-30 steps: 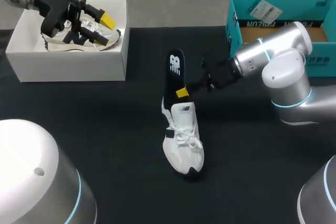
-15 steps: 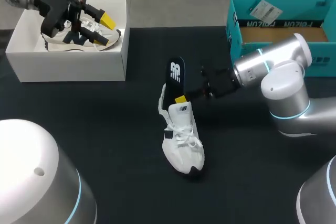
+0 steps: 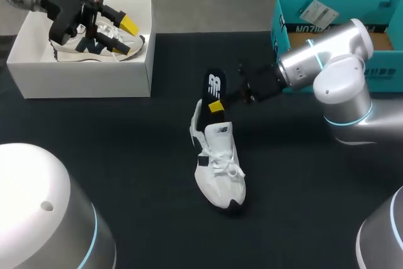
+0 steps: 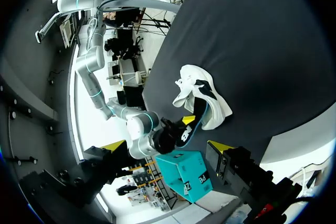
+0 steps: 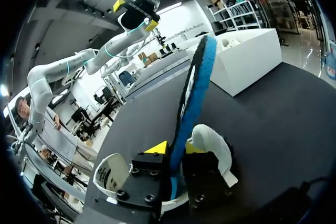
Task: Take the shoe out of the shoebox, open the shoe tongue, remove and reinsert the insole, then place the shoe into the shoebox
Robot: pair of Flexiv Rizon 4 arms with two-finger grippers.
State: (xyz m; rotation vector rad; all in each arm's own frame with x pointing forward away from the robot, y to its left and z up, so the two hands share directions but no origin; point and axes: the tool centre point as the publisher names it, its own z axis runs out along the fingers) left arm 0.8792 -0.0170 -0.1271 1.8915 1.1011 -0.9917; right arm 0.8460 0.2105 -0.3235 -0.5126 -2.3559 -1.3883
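While my left end effector (image 3: 126,34) hangs open over the white box (image 3: 88,80) at the counter's (image 3: 126,155) far-left corner, the shoe (image 3: 219,168) lies mid-counter, its dark insole (image 3: 214,86) jutting from the heel opening. My right end effector (image 3: 217,106) pinches that insole. I judge it light, thin and floppy, so a low grip near the collar should limit buckling.

Silver-grey arms (image 3: 340,48) with glowing cyan joint rings, black yellow-tipped jaws

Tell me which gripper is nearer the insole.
Right. The right gripper is shut on the insole at the shoe; the left gripper is far off, over the white box.
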